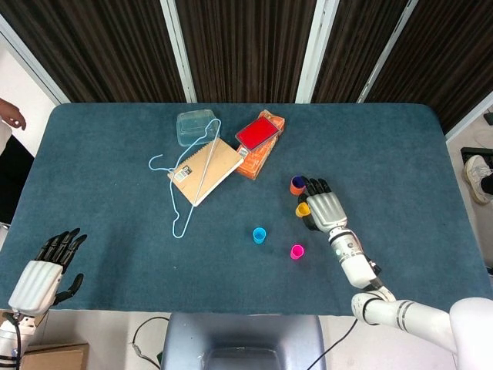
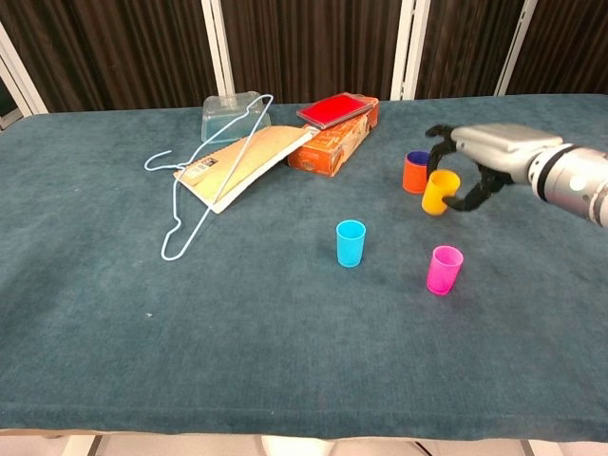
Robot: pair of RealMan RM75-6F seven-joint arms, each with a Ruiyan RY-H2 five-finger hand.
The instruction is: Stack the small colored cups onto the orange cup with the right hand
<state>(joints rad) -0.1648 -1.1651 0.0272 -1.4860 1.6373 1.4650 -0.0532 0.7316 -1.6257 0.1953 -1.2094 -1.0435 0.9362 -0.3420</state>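
The orange cup (image 1: 297, 185) (image 2: 415, 174) stands right of the table's middle, with a dark blue cup nested in it. My right hand (image 1: 326, 208) (image 2: 489, 149) grips the yellow cup (image 1: 303, 209) (image 2: 439, 191) just beside the orange cup, on its near right; the yellow cup is tilted and looks slightly raised. A light blue cup (image 1: 259, 235) (image 2: 351, 242) and a pink cup (image 1: 296, 251) (image 2: 444, 269) stand apart, nearer the front. My left hand (image 1: 42, 274) hangs open over the table's front left corner, holding nothing.
A light blue wire hanger (image 1: 187, 181) lies over a brown notebook (image 1: 204, 169). Behind them sit a clear plastic box (image 1: 194, 125) and an orange box (image 1: 262, 150) with a red case on top. A person's hand (image 1: 11, 114) shows at the left edge.
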